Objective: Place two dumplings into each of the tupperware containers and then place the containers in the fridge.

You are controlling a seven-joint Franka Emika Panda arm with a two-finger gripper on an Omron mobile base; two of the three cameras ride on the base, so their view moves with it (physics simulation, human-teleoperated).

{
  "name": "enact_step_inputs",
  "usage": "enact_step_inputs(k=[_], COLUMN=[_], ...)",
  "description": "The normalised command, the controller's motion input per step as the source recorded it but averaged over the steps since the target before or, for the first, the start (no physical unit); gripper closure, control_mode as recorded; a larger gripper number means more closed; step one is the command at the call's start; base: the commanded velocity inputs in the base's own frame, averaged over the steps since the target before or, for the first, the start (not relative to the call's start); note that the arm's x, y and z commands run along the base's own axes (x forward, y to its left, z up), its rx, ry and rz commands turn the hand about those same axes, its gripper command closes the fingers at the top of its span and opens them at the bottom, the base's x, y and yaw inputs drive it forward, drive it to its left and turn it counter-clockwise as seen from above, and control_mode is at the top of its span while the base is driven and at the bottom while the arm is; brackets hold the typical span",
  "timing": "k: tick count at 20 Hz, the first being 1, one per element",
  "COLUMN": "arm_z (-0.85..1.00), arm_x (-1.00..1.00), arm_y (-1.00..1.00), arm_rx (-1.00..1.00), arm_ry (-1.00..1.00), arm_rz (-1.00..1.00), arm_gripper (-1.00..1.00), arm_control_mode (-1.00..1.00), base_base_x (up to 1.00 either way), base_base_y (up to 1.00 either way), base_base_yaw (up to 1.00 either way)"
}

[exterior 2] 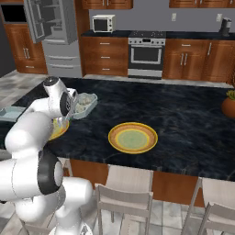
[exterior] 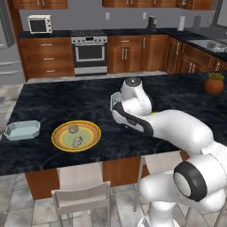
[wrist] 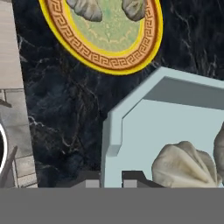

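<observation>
Empty container [exterior: 22,130]: pale-blue tray seen at 9 o'clock of the counter [exterior: 66,102] in left base view, near the front edge, nothing inside.
Plate w/ dumplings [exterior: 76,135]: yellow, orange-rimmed, just beside the empty container at its 3 o'clock; two dumplings [exterior: 73,129] lie on it, apart from each other.
Gripper [wrist: 111,177]: seen low in hand view, fingertips [wrist: 92,178] drawn close together w/ the rim of the held container between them; clamped on that rim.
Held container [wrist: 175,131]: pale-blue tray, rim corner caught at the fingertips; in right base view it is seen [exterior 2: 85,104] at the hand, over the counter at abt 10 o'clock.
Dumplings in held container [wrist: 183,166]: one seen whole in hand view, a 2nd partly cut off at the 3 o'clock edge.
Second plate [exterior 2: 132,137]: bare, mid-counter in right base view, well apart from the held container.
Fridge [exterior 2: 54,34]: at 11 o'clock in right base view, door seen open, grey shelves visible.
</observation>
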Motion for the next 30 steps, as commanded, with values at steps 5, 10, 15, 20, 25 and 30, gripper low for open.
enact_step_inputs(k=[5,10,15,20,25,30], arm_z=[0.55,0.36,0.11,0.0,0.02,0.25], arm_x=[-0.05,-0.26,-0.53,-1.0,-1.0,-0.83], arm_y=[-0.79,-0.22,0.12,-0.11,-0.12,-0.01], arm_rx=[0.04,0.01,0.0,0.0,0.0,0.0], arm_ry=[0.05,0.16,0.19,0.09,0.01,0.0], arm_rz=[0.22,0.13,0.0,0.0,0.0,-0.04], arm_gripper=[1.0,1.0,1.0,1.0,1.0,1.0], arm_control_mode=[-1.0,-1.0,-1.0,-1.0,-1.0,-1.0], base_base_x=[0.0,0.0,0.0,0.0,0.0,0.0], base_base_y=[0.0,0.0,0.0,0.0,0.0,0.0], base_base_yaw=[0.0,0.0,0.0,0.0,0.0,0.0])
